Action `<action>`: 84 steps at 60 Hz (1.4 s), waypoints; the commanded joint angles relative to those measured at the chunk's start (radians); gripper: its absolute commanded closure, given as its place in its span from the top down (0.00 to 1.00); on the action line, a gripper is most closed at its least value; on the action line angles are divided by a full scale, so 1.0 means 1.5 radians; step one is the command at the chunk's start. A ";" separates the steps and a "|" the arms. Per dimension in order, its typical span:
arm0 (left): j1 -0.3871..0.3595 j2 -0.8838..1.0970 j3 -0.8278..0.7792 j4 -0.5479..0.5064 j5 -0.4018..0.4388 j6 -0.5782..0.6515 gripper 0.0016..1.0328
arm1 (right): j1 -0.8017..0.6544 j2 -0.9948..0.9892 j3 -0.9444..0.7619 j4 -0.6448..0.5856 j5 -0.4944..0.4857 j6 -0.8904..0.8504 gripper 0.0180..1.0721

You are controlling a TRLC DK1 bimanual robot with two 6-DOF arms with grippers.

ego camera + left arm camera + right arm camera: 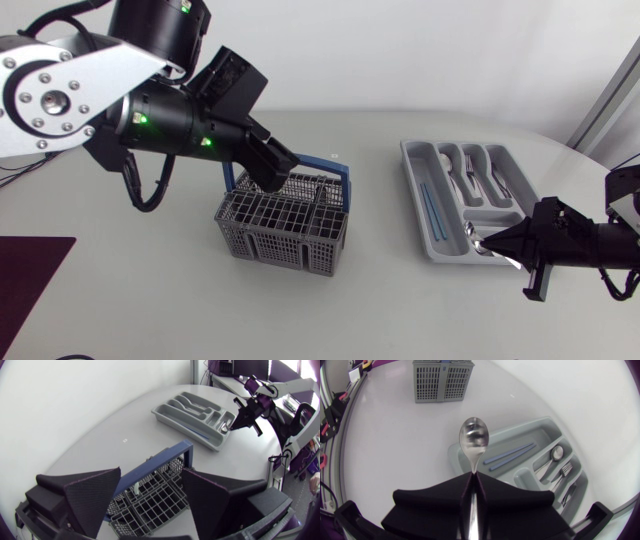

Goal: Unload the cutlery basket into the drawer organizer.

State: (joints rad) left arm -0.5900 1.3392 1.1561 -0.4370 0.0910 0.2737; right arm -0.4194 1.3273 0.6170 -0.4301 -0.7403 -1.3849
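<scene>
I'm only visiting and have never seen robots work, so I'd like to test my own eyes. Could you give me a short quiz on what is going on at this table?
1. True or false: the left gripper is shut on a fork taken from the cutlery basket.
2. What does the right gripper hold? A: a knife. B: a spoon. C: nothing.
3. What colour are the two thin sticks lying in the long compartment of the drawer organizer?

Key:
1. False. Its fingers are open above the basket, with nothing gripped between them.
2. B.
3. Blue.
</scene>
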 commanded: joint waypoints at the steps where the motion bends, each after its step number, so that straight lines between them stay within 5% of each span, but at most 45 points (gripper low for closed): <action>1: -0.001 -0.015 -0.034 0.004 0.004 0.033 0.95 | -0.028 0.050 0.043 -0.014 -0.010 -0.090 0.05; 42: -0.007 -0.024 -0.139 0.050 -0.023 0.095 0.95 | -0.069 0.213 0.084 0.104 0.139 -0.294 0.07; 49: -0.007 -0.028 -0.152 0.050 -0.027 0.102 0.95 | -0.065 0.218 0.059 0.152 0.153 -0.292 0.23; 51: -0.007 -0.030 -0.157 0.050 -0.029 0.105 0.95 | -0.065 0.217 0.053 0.167 0.156 -0.291 0.41; 59: -0.008 -0.046 -0.177 0.050 -0.037 0.111 0.95 | -0.064 0.203 0.035 0.198 0.156 -0.276 0.68; 71: -0.002 -0.080 -0.217 0.050 -0.052 0.123 0.95 | -0.047 0.120 0.026 0.175 0.144 -0.197 0.84; 84: 0.013 -0.108 -0.279 0.061 -0.052 0.124 0.94 | 0.052 0.022 0.012 0.129 0.135 -0.062 0.86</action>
State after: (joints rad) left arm -0.5869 1.1976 0.7891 -0.3584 0.0174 0.4438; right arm -0.3977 1.4059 0.6720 -0.2138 -0.5274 -1.5723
